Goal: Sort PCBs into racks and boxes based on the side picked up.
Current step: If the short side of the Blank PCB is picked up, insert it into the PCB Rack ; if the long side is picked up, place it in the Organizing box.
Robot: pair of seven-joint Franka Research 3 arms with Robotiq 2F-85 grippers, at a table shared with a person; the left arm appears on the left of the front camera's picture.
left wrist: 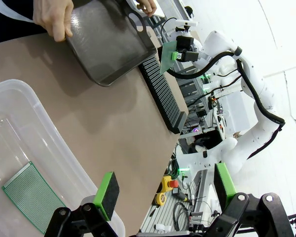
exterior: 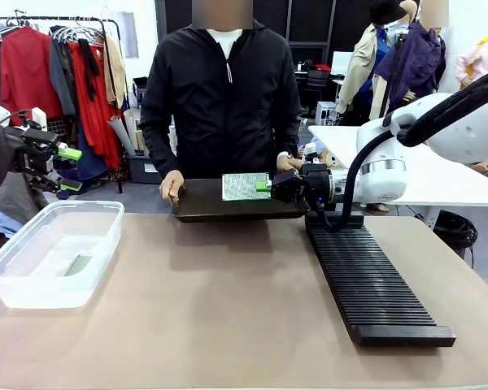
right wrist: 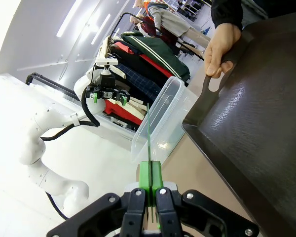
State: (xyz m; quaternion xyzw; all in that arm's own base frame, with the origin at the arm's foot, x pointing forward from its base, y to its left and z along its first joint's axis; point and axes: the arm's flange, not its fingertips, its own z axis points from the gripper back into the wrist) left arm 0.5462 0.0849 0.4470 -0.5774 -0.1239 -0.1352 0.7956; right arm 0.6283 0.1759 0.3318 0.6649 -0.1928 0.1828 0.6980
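PCB (exterior: 246,186) hangs pinched by its edge in the right gripper (exterior: 268,186), in front of the tray's (exterior: 203,213) middle; left gripper (exterior: 69,169) gapes near the box's (exterior: 32,268) left edge. Likely bound for the rack (exterior: 374,284): keep it upright, square it to a slot, lower gently.

White glossy arms (exterior: 476,140) — black cable hoses (exterior: 354,185), black jaws, green pads (left wrist: 107,193)

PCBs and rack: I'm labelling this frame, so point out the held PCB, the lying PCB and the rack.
held PCB (exterior: 244,186), front view, middle of its face.
lying PCB (left wrist: 33,196), left wrist view, board's centre.
rack (exterior: 372,280), front view, slots at mid-length.
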